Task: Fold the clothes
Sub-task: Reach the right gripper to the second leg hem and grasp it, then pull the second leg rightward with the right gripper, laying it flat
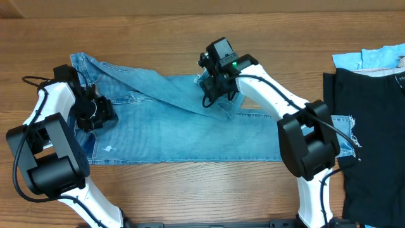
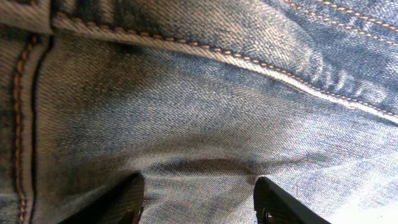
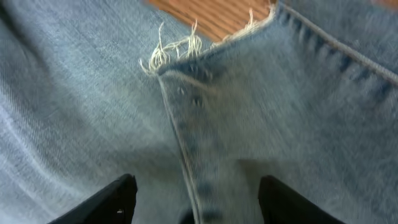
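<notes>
The light blue jeans point(image 1: 190, 130) lie flat across the wooden table, with one leg folded back so its frayed hem point(image 3: 180, 50) rests near the middle. My left gripper point(image 1: 95, 117) is low over the waist end at the left. In the left wrist view its fingers point(image 2: 199, 202) are open, with stitched denim point(image 2: 205, 106) right below. My right gripper point(image 1: 218, 92) is over the folded-back hem. In the right wrist view its fingers point(image 3: 196, 199) are open, and a leg seam runs between them.
A black garment point(image 1: 367, 126) lies at the right edge of the table, with a light blue garment point(image 1: 373, 58) behind it. Bare wood point(image 1: 190, 38) shows behind the jeans and in front of them.
</notes>
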Robot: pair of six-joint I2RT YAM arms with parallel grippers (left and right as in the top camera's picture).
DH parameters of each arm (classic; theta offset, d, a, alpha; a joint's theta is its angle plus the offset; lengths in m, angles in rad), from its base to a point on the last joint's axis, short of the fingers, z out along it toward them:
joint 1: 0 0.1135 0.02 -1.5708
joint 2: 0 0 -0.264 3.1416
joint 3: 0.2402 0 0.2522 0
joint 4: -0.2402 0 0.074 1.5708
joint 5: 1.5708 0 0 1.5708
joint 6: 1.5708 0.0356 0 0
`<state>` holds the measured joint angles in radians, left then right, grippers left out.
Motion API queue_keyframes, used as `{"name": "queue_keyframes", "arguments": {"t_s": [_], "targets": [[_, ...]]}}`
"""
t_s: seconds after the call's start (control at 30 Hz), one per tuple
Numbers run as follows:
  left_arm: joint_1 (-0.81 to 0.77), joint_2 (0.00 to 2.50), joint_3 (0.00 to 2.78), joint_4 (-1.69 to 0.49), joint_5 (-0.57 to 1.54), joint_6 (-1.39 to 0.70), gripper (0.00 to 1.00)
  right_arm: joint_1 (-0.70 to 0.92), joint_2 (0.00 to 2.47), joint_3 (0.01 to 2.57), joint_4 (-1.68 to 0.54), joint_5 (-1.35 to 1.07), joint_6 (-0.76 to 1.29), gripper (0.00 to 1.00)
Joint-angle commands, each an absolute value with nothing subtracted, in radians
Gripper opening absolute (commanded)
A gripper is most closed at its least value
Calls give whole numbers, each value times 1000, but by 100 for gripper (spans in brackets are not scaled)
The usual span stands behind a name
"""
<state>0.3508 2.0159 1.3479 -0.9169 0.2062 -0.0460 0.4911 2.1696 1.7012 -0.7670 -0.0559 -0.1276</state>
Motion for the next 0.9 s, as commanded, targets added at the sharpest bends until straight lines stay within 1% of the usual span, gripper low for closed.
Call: {"name": "queue_keyframes", "arguments": {"t_s": [0.0, 0.1, 0.27, 0.37, 0.47, 0.53, 0.57, 0.6, 0.63, 0.73, 0.83, 0.87], "targets": [[373, 2050, 1325, -900, 155, -34, 61, 492, 2157, 1714, -708, -45, -133, 61], [373, 2050, 1325, -899, 155, -34, 61, 507, 2159, 1714, -674, -44, -180, 56], [373, 2050, 1325, -900, 155, -34, 61, 555, 2238, 1714, -654, 69, -218, 56], [373, 2050, 1325, -899, 155, -34, 62, 558, 2267, 1714, -655, 82, -217, 55], [373, 2050, 1325, -897, 155, -34, 62, 558, 2268, 1714, -644, 82, -217, 48], [373, 2050, 1325, -897, 155, -34, 62, 558, 2269, 1714, -624, 82, -217, 40], [373, 2050, 1325, -897, 155, -34, 62, 558, 2269, 1714, -614, 82, -216, 28], [373, 2050, 1325, -897, 154, -34, 62, 558, 2269, 1714, -606, 93, -212, 9], [373, 2050, 1325, -897, 154, -34, 62, 558, 2265, 1722, -607, 115, -201, 4], [373, 2050, 1325, -896, 154, -34, 62, 555, 2201, 1825, -654, 215, -87, 4], [373, 2050, 1325, -900, 155, -34, 62, 531, 2112, 1958, -715, 256, -73, 4], [373, 2050, 1325, -900, 155, -34, 62, 516, 2086, 1990, -744, 300, -39, 4]]}}
